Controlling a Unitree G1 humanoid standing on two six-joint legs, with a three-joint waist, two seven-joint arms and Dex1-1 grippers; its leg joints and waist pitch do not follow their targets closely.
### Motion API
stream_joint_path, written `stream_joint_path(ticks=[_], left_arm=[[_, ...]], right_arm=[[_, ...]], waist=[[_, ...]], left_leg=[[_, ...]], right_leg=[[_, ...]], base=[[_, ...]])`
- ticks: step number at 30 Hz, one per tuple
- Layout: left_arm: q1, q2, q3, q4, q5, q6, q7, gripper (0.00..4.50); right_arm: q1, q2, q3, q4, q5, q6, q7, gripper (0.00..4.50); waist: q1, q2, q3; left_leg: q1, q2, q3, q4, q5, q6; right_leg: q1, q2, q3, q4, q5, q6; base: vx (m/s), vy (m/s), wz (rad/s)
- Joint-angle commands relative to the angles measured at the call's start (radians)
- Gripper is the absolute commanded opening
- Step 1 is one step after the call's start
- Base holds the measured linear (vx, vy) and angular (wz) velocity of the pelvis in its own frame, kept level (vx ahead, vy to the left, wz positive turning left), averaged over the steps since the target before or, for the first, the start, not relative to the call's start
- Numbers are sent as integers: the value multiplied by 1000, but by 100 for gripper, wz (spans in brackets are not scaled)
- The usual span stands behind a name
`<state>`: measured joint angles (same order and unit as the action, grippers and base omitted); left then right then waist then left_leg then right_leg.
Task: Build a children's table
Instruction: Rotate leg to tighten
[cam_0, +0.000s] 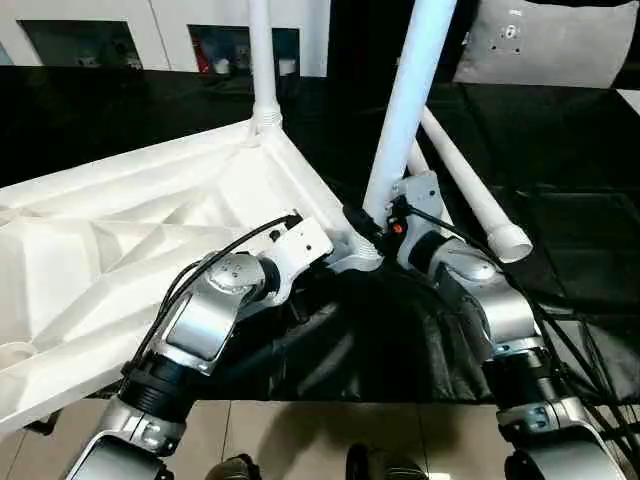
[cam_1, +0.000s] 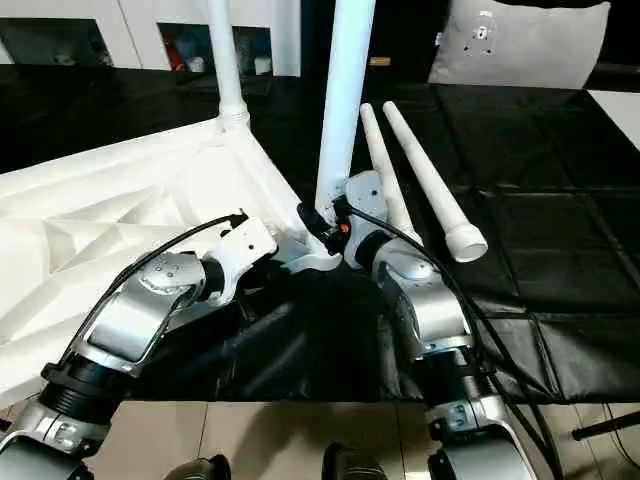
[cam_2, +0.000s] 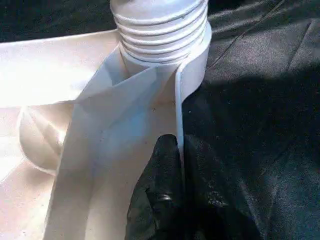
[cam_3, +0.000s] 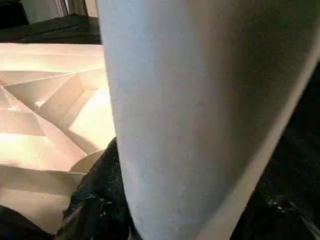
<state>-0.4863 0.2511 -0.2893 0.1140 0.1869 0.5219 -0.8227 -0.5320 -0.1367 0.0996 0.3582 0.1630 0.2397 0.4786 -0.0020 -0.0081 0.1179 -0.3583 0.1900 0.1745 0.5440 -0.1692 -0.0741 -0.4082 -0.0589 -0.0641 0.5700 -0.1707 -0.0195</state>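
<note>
The children's table top (cam_0: 120, 230) lies upside down on the black cover, ribbed underside up. One white leg (cam_0: 262, 60) stands upright in its far corner socket. A second leg (cam_0: 410, 100) rises from the near corner socket, its threaded end (cam_2: 160, 30) seated in the socket. My right gripper (cam_0: 375, 225) is shut around this leg low down, with one black finger (cam_3: 100, 195) beside the tube. My left gripper (cam_2: 180, 165) is shut on the thin rim (cam_2: 177, 100) of the top, just below that socket. Two loose legs (cam_1: 430, 180) lie side by side on the cover to the right.
The black cover (cam_0: 560, 150) spreads across the work surface and hangs over the front edge above the tiled floor (cam_0: 300, 430). A grey panel (cam_0: 540, 40) leans at the back right. White cabinets stand behind.
</note>
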Motion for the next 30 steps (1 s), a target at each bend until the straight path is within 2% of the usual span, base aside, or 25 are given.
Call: stream_joint_path(ticks=[1,2,3,5,7,8,9,10,12,13,15,16,18,21,23,27,30], left_arm=[[0,-4,-11,-43,-48,-65,-26,0],[-1,1,-8,-37,-50,-79,-28,0],[-4,8,2,-20,-53,-92,-29,0],[-6,18,10,-7,-58,-105,-35,0],[-10,30,18,9,-63,-113,-44,0],[-11,34,21,14,-65,-115,-46,0],[-15,45,25,27,-68,-124,-53,0],[-16,48,26,31,-69,-127,-55,0],[-23,65,29,51,-77,-141,-69,0],[-25,68,30,56,-81,-143,-74,0],[-31,78,30,73,-85,-155,-82,0],[-36,87,27,86,-87,-165,-96,0],[-40,102,20,102,-93,-183,-121,0],[-47,114,13,120,-97,-202,-140,0],[-54,123,9,138,-102,-216,-154,0],[-74,158,-15,186,-111,-286,-226,0],[-78,173,-29,204,-135,-357,-305,0]], right_arm=[[50,7,17,133,-19,55,-6,246],[49,5,15,133,-20,49,-5,264],[52,2,9,127,-13,39,4,269],[57,-4,4,114,-3,26,27,287],[68,-15,4,92,6,9,57,308],[73,-19,3,85,8,7,64,315],[86,-34,3,64,13,1,86,323],[90,-39,3,58,14,-3,92,332],[115,-63,-1,21,26,-10,128,353],[121,-69,-2,14,29,-13,138,353],[133,-83,-8,-4,34,-14,158,377],[147,-101,-9,-22,36,-21,176,377],[172,-132,-10,-61,49,-25,213,402],[188,-155,-11,-93,60,-28,249,425],[195,-174,-11,-111,63,-34,274,443],[203,-242,-14,-154,66,-71,353,448],[189,-288,0,-153,45,-118,409,448]], waist=[[13,3,-53],[11,2,-53],[13,5,-56],[14,5,-62],[19,8,-66],[19,6,-66],[21,10,-67],[22,9,-67],[31,14,-68],[33,12,-68],[36,22,-67],[38,22,-68],[40,20,-69],[41,26,-71],[42,23,-72],[46,24,-74],[48,23,-78]], left_leg=[[-3,36,-14,-60,-279,43],[-6,36,-14,-61,-270,43],[-1,37,-10,-58,-256,49],[-6,36,-11,-55,-212,53],[-6,36,-7,-50,-167,74],[-9,34,-5,-48,-153,81],[-11,32,-5,-46,-138,88],[-11,31,-4,-45,-135,92],[-11,31,-3,-42,-135,99],[-10,32,-4,-43,-129,99],[-7,32,-4,-43,-140,96],[-6,32,-3,-42,-140,95],[-8,33,-5,-42,-134,95],[-6,33,-5,-39,-133,100],[-7,31,-5,-38,-134,104],[-5,32,-6,-36,-130,109],[-5,34,-6,-33,-117,116]], right_leg=[[38,-81,53,-84,-413,-166],[40,-80,53,-80,-398,-169],[39,-79,55,-79,-352,-185],[47,-76,54,-66,-275,-204],[50,-75,54,-59,-191,-225],[51,-74,53,-57,-173,-228],[52,-74,52,-55,-155,-233],[53,-73,52,-56,-152,-233],[55,-75,52,-58,-168,-230],[56,-73,51,-54,-168,-227],[53,-73,50,-58,-192,-227],[53,-73,50,-59,-194,-227],[56,-70,49,-54,-162,-229],[57,-72,49,-51,-136,-244],[59,-70,49,-50,-128,-244],[60,-71,48,-48,-126,-245],[61,-72,48,-42,-85,-264]], base=[[0,0,0],[0,0,0],[0,0,0],[0,0,0],[0,0,0],[0,0,0],[0,0,0],[0,0,0],[0,0,0],[0,0,0],[0,0,0],[0,0,0],[0,0,0],[0,0,0],[0,0,0],[0,0,0],[0,0,0]])
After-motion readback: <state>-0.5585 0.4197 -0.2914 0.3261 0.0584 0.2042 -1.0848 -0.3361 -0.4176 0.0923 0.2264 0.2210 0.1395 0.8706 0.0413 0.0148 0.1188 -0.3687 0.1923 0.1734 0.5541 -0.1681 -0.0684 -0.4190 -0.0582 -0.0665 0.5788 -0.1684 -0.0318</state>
